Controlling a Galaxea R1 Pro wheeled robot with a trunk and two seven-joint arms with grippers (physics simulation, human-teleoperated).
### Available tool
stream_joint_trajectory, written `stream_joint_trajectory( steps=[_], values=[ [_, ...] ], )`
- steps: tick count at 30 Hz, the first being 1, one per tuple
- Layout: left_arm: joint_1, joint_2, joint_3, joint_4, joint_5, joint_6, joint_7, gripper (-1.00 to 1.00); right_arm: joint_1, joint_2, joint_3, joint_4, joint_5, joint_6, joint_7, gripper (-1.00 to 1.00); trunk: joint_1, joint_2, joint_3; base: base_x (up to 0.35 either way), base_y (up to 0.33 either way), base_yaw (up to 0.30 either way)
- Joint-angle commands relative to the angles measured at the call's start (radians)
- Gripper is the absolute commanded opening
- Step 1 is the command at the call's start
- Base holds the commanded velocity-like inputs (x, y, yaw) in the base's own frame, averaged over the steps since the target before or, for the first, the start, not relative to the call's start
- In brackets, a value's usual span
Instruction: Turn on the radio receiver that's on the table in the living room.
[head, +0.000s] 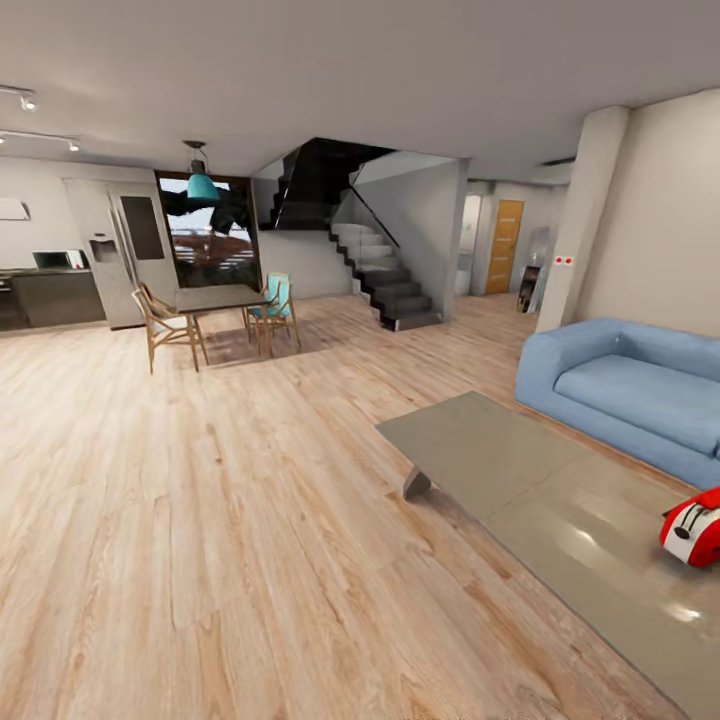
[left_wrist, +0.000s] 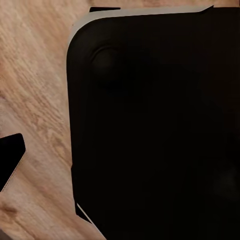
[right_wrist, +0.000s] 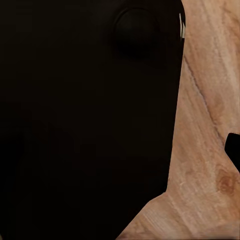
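Currently, the radio receiver (head: 694, 530) rests on the grey surface (head: 520, 470) near its right edge, cut by the head view's border, beside the blue sofa (head: 630, 385). Both wrist views show dark robot body over wood floor (left_wrist: 35, 100); end effector states cannot be told.

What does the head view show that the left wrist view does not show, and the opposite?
Head view: the red radio receiver lying on the grey table, at the picture's right edge; the blue sofa beyond it; farther off a dining table with chairs, and a staircase.
Left wrist view: a large black robot part close to the camera.
Both: the light wood floor.
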Motion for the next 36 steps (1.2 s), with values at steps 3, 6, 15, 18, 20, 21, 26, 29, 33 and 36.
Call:
stream_joint_trajectory(
  steps=[3,6,15,18,20,21,26,29,33,36],
  values=[
    [0.0,0.0,0.0,0.0,0.0,0.0,0.0,1.0,0.0,0.0,0.0,0.0,0.0,0.0,0.0,1.0,0.0,0.0,0.0,0.0,0.0,-0.282],
    [0.0,0.0,0.0,0.0,0.0,0.0,0.0,1.0,0.0,0.0,0.0,0.0,0.0,0.0,0.0,1.0,0.0,0.0,0.0,0.0,0.0,-0.282],
    [0.0,0.001,0.0,0.0,0.0,0.0,0.0,1.0,0.0,0.0,0.0,0.0,0.0,0.0,0.0,1.0,0.0,0.0,0.0,0.0,0.0,-0.282],
    [0.0,0.002,0.0,0.0,0.0,0.0,0.0,1.0,0.0,0.0,0.0,0.0,0.0,0.0,0.0,1.0,0.0,0.0,0.0,0.0,0.0,-0.282],
    [0.0,0.001,0.0,0.0,0.0,0.0,0.0,1.0,0.0,0.0,0.0,0.0,0.0,0.0,0.0,1.0,0.0,0.0,0.0,0.0,0.0,-0.282],
    [0.0,0.001,0.0,0.0,0.0,0.0,0.0,1.0,0.0,0.0,0.0,0.0,0.0,0.0,0.0,1.0,0.0,0.0,0.0,0.0,0.0,-0.282],
    [0.0,0.001,0.0,0.0,0.0,0.0,0.0,1.0,0.0,0.0,0.0,0.0,0.0,0.0,0.0,1.0,0.0,0.0,0.0,0.0,0.0,-0.282],
    [0.0,0.001,0.0,0.0,0.0,0.0,0.0,1.0,0.0,0.0,0.0,0.0,0.0,0.0,0.0,1.0,0.0,0.0,0.0,0.0,0.0,-0.282],
    [0.0,0.001,0.0,0.0,0.0,0.0,0.0,1.0,0.0,0.0,0.0,0.0,0.0,0.0,0.0,1.0,0.0,0.0,0.0,0.0,0.0,-0.282],
    [0.0,0.0,0.0,0.0,0.0,0.0,0.0,1.0,0.0,0.0,0.0,0.0,0.0,0.0,0.0,1.0,0.0,0.0,0.0,0.0,0.0,-0.282]
  ],
)
